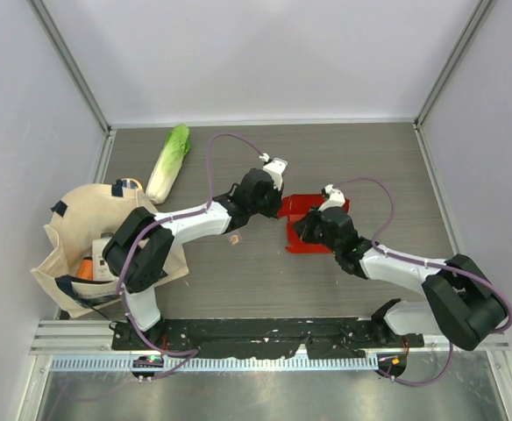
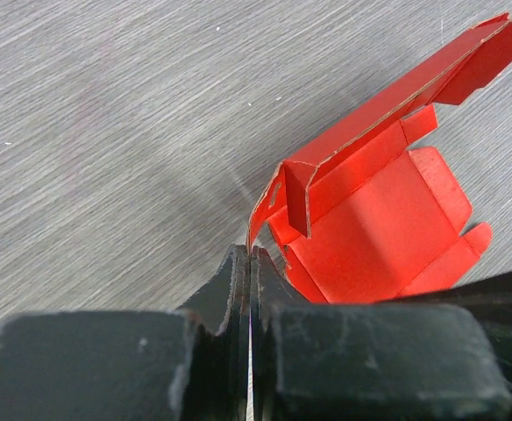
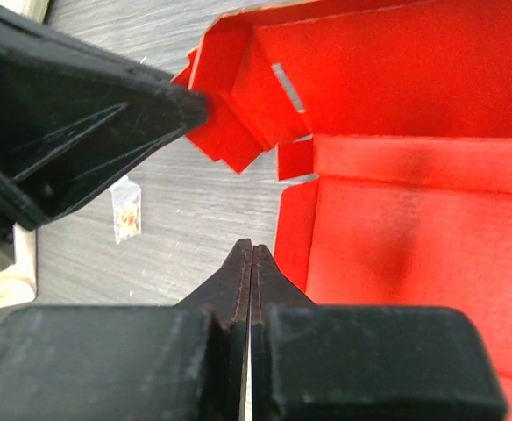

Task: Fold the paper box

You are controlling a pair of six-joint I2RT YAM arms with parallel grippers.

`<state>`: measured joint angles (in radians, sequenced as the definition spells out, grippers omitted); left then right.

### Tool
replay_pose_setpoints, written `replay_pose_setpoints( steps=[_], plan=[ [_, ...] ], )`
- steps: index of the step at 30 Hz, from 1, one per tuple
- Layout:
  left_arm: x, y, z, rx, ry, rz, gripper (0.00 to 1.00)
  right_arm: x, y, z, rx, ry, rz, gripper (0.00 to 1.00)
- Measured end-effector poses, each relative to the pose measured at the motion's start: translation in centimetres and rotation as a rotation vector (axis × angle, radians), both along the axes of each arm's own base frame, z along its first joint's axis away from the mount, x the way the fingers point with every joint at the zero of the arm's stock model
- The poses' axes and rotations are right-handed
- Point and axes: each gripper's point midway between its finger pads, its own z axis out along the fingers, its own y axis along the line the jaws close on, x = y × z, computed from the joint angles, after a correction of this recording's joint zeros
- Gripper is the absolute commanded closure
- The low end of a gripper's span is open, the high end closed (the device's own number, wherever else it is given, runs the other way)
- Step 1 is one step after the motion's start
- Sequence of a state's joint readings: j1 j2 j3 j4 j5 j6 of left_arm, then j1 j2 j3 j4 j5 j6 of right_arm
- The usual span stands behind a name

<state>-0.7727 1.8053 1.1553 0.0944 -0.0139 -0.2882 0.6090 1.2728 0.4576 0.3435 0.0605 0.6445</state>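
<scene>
The red paper box lies partly unfolded mid-table with its flaps raised. In the left wrist view the box sits right of my fingers, its lid lifted. My left gripper is shut, and a thin corner flap edge runs into its fingertips. My right gripper is shut and empty, just beside the box's left side wall, over bare table. The left gripper's black fingers show in the right wrist view, their tip on the corner flap.
A napa cabbage lies at the far left. A beige tote bag with things inside sits at the left edge. A small clear packet lies on the table left of the box. Grey walls close in the table.
</scene>
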Motion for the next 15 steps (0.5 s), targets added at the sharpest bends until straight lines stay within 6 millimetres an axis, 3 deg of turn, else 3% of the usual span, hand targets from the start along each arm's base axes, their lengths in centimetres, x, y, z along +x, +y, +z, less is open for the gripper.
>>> replay_pose_setpoints(
  steps=[6,15],
  plan=[
    [-0.2,-0.3,0.2,-0.023,0.022,0.0,1.0,1.1,-0.3,-1.8,-0.014,-0.02,-0.044,0.99],
    [-0.5,-0.5,0.2,-0.063,0.081,0.048,1.0,0.0,-0.1,-6.0,-0.008,0.009,-0.065,0.99]
  ],
)
